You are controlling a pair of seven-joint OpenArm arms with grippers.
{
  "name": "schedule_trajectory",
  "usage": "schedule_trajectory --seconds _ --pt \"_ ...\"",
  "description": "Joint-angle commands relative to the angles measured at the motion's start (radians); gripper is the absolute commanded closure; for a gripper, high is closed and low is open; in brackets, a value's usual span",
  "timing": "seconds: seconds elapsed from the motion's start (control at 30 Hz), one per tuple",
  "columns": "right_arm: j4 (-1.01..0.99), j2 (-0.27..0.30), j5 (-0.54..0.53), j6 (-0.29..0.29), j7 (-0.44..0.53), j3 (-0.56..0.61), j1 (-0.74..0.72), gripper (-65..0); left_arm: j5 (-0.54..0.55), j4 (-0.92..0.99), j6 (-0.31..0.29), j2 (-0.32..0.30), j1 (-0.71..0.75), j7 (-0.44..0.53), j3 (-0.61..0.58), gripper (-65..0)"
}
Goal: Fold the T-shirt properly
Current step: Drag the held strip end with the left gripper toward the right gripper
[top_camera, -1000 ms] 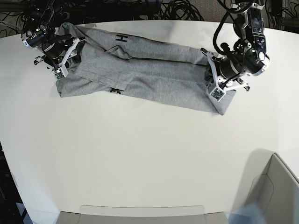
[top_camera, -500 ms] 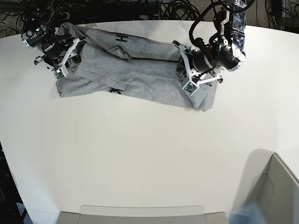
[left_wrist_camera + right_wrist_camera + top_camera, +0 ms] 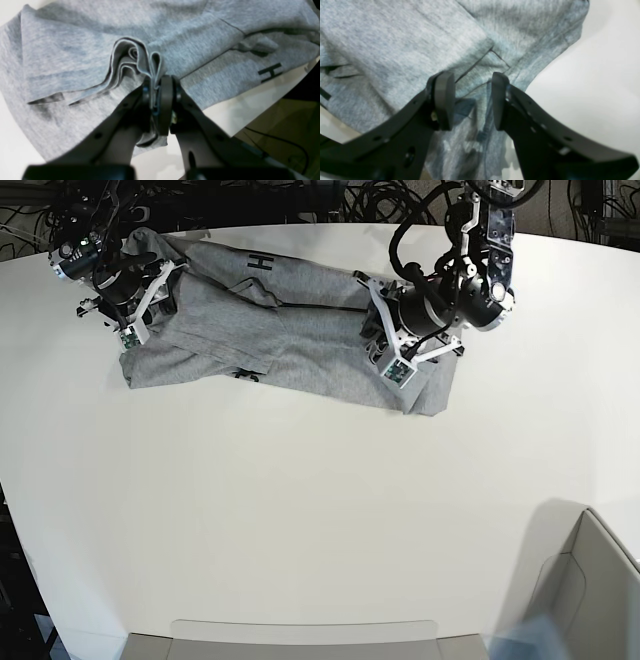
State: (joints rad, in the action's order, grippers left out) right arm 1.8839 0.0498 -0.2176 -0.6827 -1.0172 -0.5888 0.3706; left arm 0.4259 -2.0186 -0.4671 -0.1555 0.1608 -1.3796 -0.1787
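Black "H" (image 3: 271, 72) on grey T-shirt (image 3: 300, 340)

white table (image 3: 300, 510), grey T-shirt (image 3: 280, 340) lying on it

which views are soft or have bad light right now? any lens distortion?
Left wrist: T-shirt weave fairly sharp, left gripper base blurred, bluish cast in the folds. Right wrist: soft throughout, right gripper edges smeared, table washed out pale. Base: even light, crisp, table edge visibly curved by the wide lens, soft shadow by the bin.
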Motion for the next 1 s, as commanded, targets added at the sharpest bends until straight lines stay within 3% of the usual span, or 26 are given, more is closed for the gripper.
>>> schedule_trajectory --seconds 0.0,0.27,0.43,0.57,0.67,0.77,0.97 --pt "0.016 0.008 -0.013 -0.015 0.016 -0.003 -0.005 -24.4 0.015 -0.015 0.001 0.004 -0.011 0.019 -0.002 0.0" --pt "0.016 0.008 -0.013 -0.015 0.016 -0.003 0.000 -24.4 0.020 -0.015 0.000 0.006 -0.010 0.003 -0.008 0.0" --pt "0.015 0.008 -0.013 -0.015 0.016 -0.003 -0.003 -24.4 0.017 -0.015 0.001 0.004 -0.010 -0.001 -0.038 -16.7" --pt "0.015 0.008 -0.013 -0.015 0.016 0.013 -0.002 -24.4 0.018 -0.015 0.001 0.004 -0.008 -0.002 -0.040 -22.0" --pt "0.015 0.008 -0.013 -0.015 0.016 0.019 0.000 -24.4 0.018 -0.017 0.001 0.004 -0.008 -0.002 -0.031 -21.2" --pt "0.015 0.008 -0.013 -0.015 0.016 0.023 0.000 -24.4 0.017 -0.017 0.001 0.004 -0.010 0.004 0.002 -16.2" --pt "0.015 0.008 -0.013 -0.015 0.016 0.023 -0.003 -24.4 0.012 -0.009 0.001 0.003 -0.014 0.010 0.222 -6.4"
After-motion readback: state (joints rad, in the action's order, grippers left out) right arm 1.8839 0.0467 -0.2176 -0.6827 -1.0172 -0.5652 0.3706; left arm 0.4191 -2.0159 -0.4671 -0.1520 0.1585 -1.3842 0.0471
